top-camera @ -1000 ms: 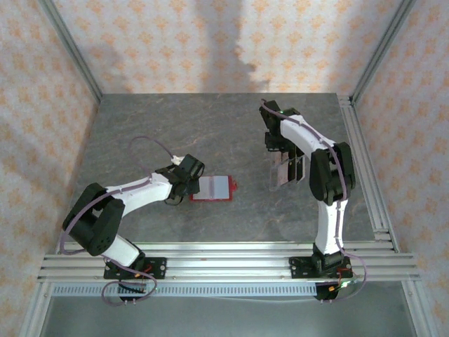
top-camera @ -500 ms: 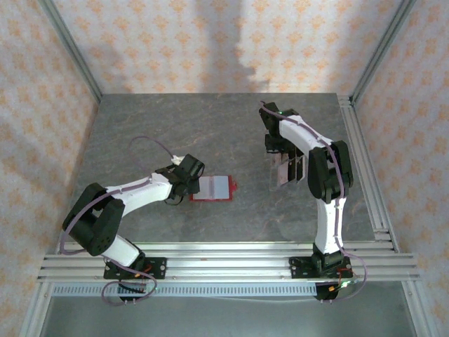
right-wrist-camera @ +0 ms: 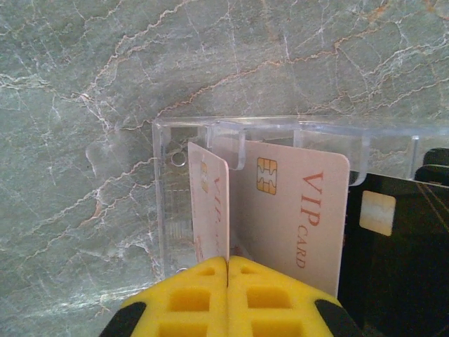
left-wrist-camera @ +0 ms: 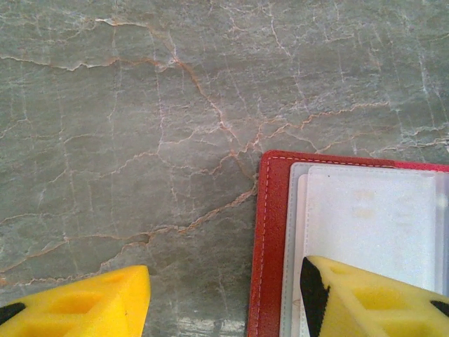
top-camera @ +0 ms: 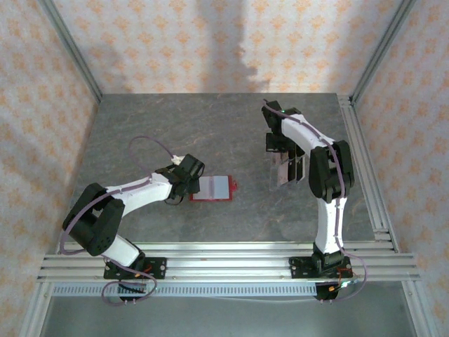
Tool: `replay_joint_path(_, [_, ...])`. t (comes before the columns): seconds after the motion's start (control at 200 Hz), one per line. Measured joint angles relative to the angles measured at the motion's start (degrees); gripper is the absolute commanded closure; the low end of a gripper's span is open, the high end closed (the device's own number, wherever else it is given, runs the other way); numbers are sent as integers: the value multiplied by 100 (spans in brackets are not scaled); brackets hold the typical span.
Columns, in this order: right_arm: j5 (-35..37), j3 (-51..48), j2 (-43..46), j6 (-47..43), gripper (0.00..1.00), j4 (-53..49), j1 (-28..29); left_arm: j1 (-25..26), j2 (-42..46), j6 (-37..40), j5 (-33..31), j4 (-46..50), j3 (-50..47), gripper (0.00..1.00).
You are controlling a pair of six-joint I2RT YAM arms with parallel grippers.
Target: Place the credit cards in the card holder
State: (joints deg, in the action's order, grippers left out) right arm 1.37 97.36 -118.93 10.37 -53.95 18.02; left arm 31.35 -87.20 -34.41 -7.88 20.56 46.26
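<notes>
The card holder (top-camera: 214, 187) lies open on the table, red-bordered (left-wrist-camera: 270, 239) with a pale lining. My left gripper (top-camera: 197, 184) (left-wrist-camera: 224, 305) is open at its left edge: one yellow finger (left-wrist-camera: 372, 302) rests over the lining and the other stands on bare table. The credit cards (top-camera: 286, 170) stand upright in a clear rack (right-wrist-camera: 280, 130). My right gripper (top-camera: 274, 146) (right-wrist-camera: 228, 270) is shut on the edge of a pale pink VIP card (right-wrist-camera: 210, 203). A second VIP card (right-wrist-camera: 295, 210) and a dark card (right-wrist-camera: 393, 253) stand beside it.
The grey marble table (top-camera: 175, 133) is bordered by patterned walls and an aluminium rail (top-camera: 224, 263) at the near edge. Metal rails (top-camera: 365, 161) run along its right side. Open floor lies between the rack and the card holder.
My right gripper's fingers have closed onto the pale VIP card in the rack. The left arm and the card holder have not moved.
</notes>
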Motion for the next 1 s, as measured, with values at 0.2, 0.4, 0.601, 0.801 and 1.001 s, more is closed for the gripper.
replay_joint_path(0.2, [-555, -22, 118, 76, 100, 103, -186, 0, 0, 0, 0, -24, 0, 40])
replay_joint_path(0.4, [-1016, -184, 612, 181, 100, 247, -267, 0, 0, 2, 0, -24, 0, 40])
replay_joint_path(0.601, [-1443, -321, 1161, 258, 100, 428, -269, 0, 0, 31, -4, -22, 0, 40])
replay_joint_path(0.801, [-2068, -885, 1792, 487, 100, 785, -269, 0, 0, 68, -4, -15, 0, 40])
replay_joint_path(1.001, [-2820, -1941, 2566, 1005, 100, 1541, -138, 0, 2, 166, -2, 26, 0, 40])
